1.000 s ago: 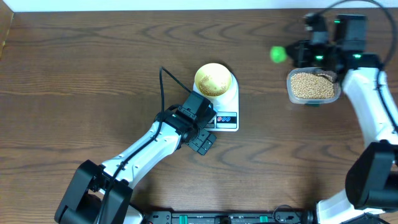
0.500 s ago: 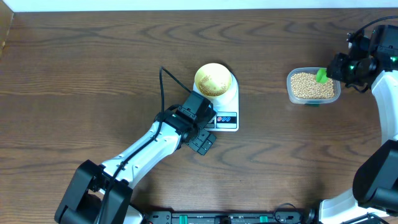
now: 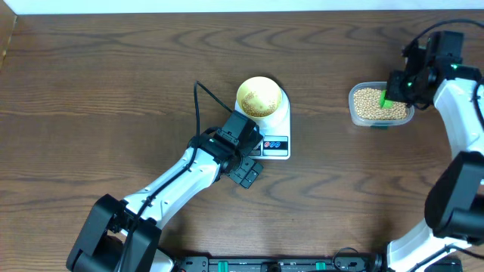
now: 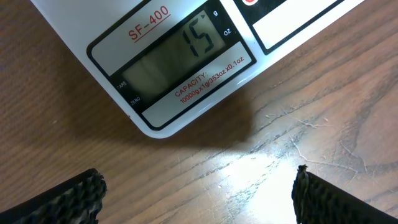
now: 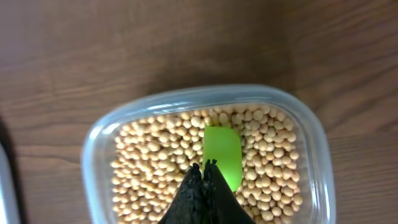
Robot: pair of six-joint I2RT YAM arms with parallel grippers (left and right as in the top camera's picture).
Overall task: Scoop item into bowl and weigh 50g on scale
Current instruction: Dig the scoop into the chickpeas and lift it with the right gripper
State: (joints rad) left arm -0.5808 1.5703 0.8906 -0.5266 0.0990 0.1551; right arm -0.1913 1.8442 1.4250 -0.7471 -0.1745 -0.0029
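Note:
The pale yellow bowl (image 3: 259,96) stands on the white scale (image 3: 277,143), and some tan beans lie in it. The scale's display (image 4: 177,59) reads 15. Just in front of the scale hangs my left gripper (image 3: 245,173) (image 4: 199,199); it is open over bare wood, fingers (image 4: 68,196) far apart. At the right, my right gripper (image 3: 395,92) (image 5: 204,167) is shut on a green scoop (image 3: 389,99) (image 5: 224,152). The scoop's blade is dug into the beans (image 5: 155,168) in the clear tub (image 3: 352,113) (image 5: 93,146).
A black cable (image 3: 203,98) runs from the left arm past the scale's left side. The right arm's white links (image 3: 461,113) stretch along the table's right edge. The table's far edge (image 3: 227,10) borders the top.
My right gripper swung from left of and behind the tub to above it, and the green scoop went down into the beans. The left arm, bowl and scale stayed put.

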